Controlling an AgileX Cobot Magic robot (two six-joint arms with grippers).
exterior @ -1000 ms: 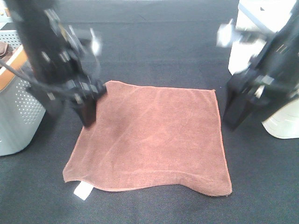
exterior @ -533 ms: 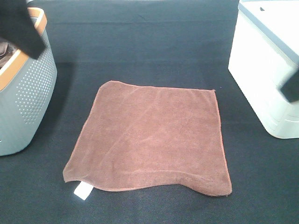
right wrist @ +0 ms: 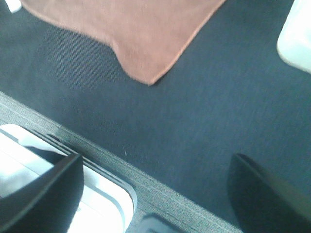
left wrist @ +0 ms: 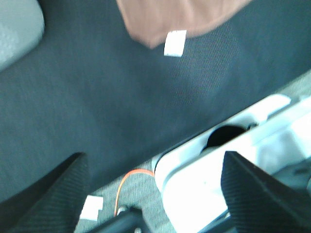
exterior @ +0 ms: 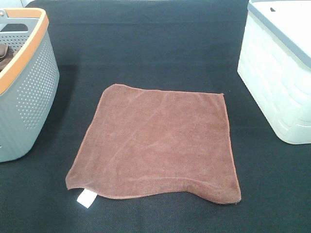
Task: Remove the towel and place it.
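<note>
The reddish-brown towel (exterior: 158,143) lies flat and spread out on the black table in the exterior view, with its white tag (exterior: 86,198) at the near left corner. Neither arm shows in the exterior view. In the left wrist view the left gripper (left wrist: 153,160) is open and empty, pulled back over the table's edge, with the towel's tagged corner (left wrist: 165,14) far ahead. In the right wrist view the right gripper (right wrist: 155,160) is open and empty, well short of the towel's corner (right wrist: 131,29).
A grey perforated basket (exterior: 26,97) with an orange rim stands at the left, a brown item (exterior: 4,51) inside it. A white container (exterior: 277,73) stands at the right. White robot base parts (left wrist: 233,155) and an orange cable (left wrist: 129,182) lie past the table's front edge.
Both arms stood by the towel's left and right sides a second ago. They have since pulled back out of the exterior view. The towel has not moved.
</note>
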